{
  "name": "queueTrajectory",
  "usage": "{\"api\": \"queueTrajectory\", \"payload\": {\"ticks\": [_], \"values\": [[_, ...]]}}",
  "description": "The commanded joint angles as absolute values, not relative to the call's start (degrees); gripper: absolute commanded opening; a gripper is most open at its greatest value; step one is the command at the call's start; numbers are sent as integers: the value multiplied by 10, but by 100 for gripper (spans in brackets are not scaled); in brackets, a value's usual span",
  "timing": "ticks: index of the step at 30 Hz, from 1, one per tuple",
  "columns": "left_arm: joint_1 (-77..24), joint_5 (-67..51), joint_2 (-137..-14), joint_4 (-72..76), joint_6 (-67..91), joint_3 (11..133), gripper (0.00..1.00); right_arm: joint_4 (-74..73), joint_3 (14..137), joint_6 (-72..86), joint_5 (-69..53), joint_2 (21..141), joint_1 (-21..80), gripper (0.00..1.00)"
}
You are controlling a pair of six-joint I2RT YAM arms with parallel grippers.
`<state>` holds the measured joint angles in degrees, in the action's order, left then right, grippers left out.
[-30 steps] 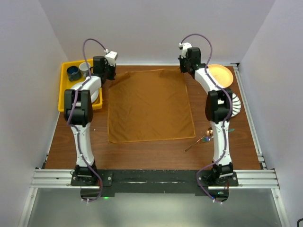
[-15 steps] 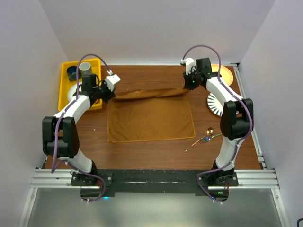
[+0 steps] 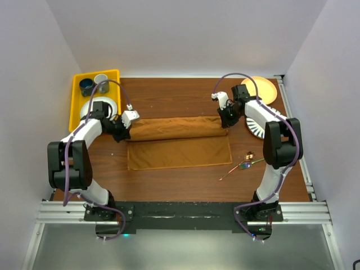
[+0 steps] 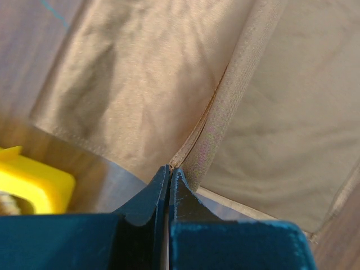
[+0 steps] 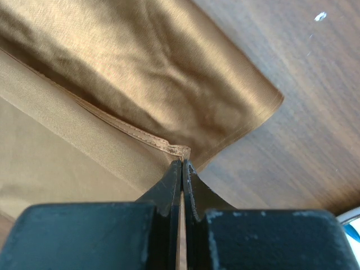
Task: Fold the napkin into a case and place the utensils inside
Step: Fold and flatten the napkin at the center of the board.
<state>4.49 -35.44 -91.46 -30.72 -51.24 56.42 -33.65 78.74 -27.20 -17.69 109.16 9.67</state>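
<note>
The rust-brown napkin (image 3: 179,142) lies on the table with its far half folded over toward me, so the fold band crosses its middle. My left gripper (image 3: 125,131) is shut on the napkin's left far corner (image 4: 175,160). My right gripper (image 3: 225,120) is shut on the right far corner (image 5: 181,151). Both corners are held low over the cloth. The utensils (image 3: 243,165), thin shiny pieces, lie on the wood right of the napkin, near the right arm. No folded case shows.
A yellow bin (image 3: 77,115) with cups and a white plate stands at the far left; its corner shows in the left wrist view (image 4: 34,183). A yellow plate (image 3: 264,90) and a white plate (image 3: 256,128) sit at the far right.
Both grippers have pulled the napkin's far edge toward me, from the table's back to over the cloth's middle. The napkin went from flat to folded over.
</note>
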Motion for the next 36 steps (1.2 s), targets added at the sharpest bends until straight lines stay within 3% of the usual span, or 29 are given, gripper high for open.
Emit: {"api": "queueTrajectory", "payload": {"ticks": [1, 9, 22, 23, 24, 27, 30, 36], "values": [[51, -382, -865, -355, -558, 551, 0, -383, 805, -310, -185, 1027, 91, 0], [49, -376, -807, -398, -584, 495, 0, -404, 750, -351, -170, 1002, 91, 0], [14, -337, -814, -374, -579, 431, 0, -391, 693, -366, -178, 1045, 91, 1], [14, -335, -814, -379, -584, 430, 1, -394, 692, -370, -182, 1041, 91, 4], [14, -337, -812, -385, -595, 432, 3, -403, 691, -372, -185, 1036, 91, 15], [15, -360, -792, -426, -632, 439, 30, -429, 693, -383, -201, 1007, 91, 56], [15, -381, -759, -466, -664, 450, 42, -465, 705, -395, -221, 969, 91, 74], [15, -398, -763, -474, -651, 474, 51, -504, 747, -400, -224, 976, 91, 74]]}}
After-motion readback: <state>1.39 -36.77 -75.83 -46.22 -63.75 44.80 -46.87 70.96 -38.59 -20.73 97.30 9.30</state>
